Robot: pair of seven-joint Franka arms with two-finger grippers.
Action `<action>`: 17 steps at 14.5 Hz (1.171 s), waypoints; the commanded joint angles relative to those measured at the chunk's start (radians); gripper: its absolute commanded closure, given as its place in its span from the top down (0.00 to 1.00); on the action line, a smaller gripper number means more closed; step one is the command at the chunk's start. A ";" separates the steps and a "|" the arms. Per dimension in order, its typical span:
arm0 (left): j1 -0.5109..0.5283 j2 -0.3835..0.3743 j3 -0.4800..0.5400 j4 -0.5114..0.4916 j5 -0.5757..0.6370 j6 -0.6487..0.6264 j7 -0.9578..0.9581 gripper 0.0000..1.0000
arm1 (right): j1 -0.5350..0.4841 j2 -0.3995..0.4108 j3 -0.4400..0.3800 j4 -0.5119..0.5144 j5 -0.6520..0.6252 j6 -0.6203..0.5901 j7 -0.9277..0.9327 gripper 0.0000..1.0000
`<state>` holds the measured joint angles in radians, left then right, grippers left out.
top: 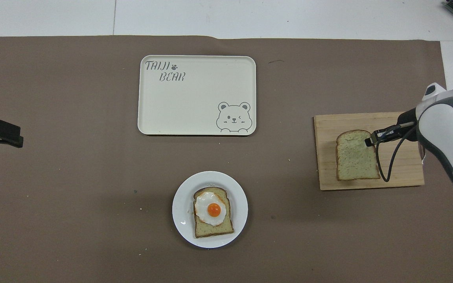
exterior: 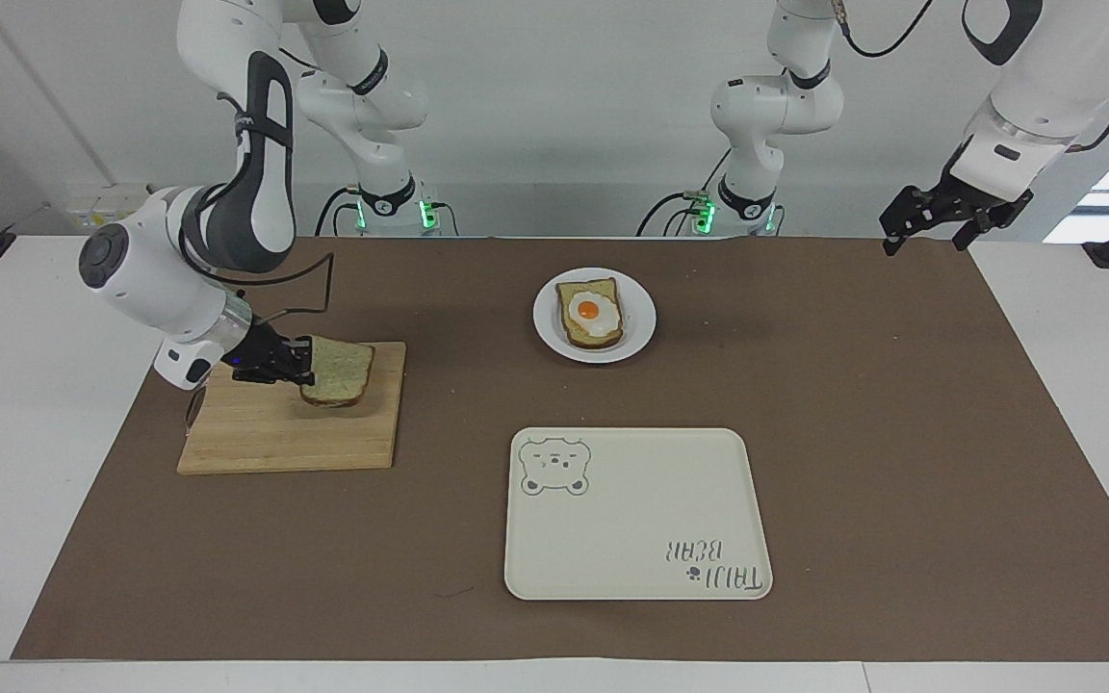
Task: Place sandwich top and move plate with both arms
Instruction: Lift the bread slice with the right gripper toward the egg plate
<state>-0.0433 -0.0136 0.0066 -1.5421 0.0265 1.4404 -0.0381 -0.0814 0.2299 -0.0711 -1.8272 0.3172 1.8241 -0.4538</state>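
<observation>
Right gripper (exterior: 300, 365) first: its fingers are pinched tight on the crust edge of the sandwich top (exterior: 337, 373), at the side toward the right arm's end of the table. The slice hangs flat from that pinch, well above the wooden cutting board (exterior: 285, 433), casting a shadow on the wood beneath it. It is over the corner of the board that lies nearest the robots and the middle of the table. So this looks like the lift-off stage of the placing step, bread in the air but not yet travelling.

Out from there, the target: the plate (exterior: 545, 327) sits on the brown mat, well apart from the board toward the middle of the table, close to the robots' edge. On it lies the toast with the fried egg (exterior: 590, 311), uncovered. The cream bear tray (exterior: 636, 515) lies farther from the robots than the plate.

The left gripper (exterior: 935, 219) waits, fingers spread apart, holding nothing, above the middle of the mat's edge at the left arm's end.

Next, I reckon, the right arm must carry the slice over the plate, square it with the toast and lower gently; a one-edge pinch lets soft bread droop or tear.
</observation>
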 commanded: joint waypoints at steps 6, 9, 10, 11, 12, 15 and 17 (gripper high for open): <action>0.010 -0.022 -0.002 -0.021 -0.007 0.000 0.007 1.00 | 0.012 -0.027 0.031 0.006 0.086 -0.149 0.053 0.00; 0.010 -0.022 -0.002 -0.021 -0.007 0.000 0.007 1.00 | 0.058 -0.037 0.033 -0.007 0.086 -0.152 0.102 0.00; 0.010 -0.022 -0.002 -0.021 -0.007 0.000 0.007 1.00 | 0.074 -0.038 0.033 -0.010 0.086 -0.154 0.124 0.00; 0.010 -0.022 -0.002 -0.021 -0.007 0.000 0.007 1.00 | 0.094 -0.038 0.033 -0.012 0.086 -0.152 0.144 0.00; 0.010 -0.022 -0.002 -0.021 -0.007 0.000 0.007 1.00 | 0.113 -0.040 0.033 -0.017 0.086 -0.151 0.164 0.00; 0.010 -0.022 -0.002 -0.021 -0.007 0.000 0.007 1.00 | 0.167 -0.047 0.033 -0.026 0.100 -0.144 0.217 0.00; 0.010 -0.022 -0.002 -0.021 -0.007 0.000 0.007 1.00 | 0.210 -0.060 0.033 -0.043 0.108 -0.134 0.274 0.00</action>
<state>-0.0433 -0.0136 0.0067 -1.5421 0.0265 1.4404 -0.0381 0.1029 0.2134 -0.0378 -1.8229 0.3953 1.6777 -0.2295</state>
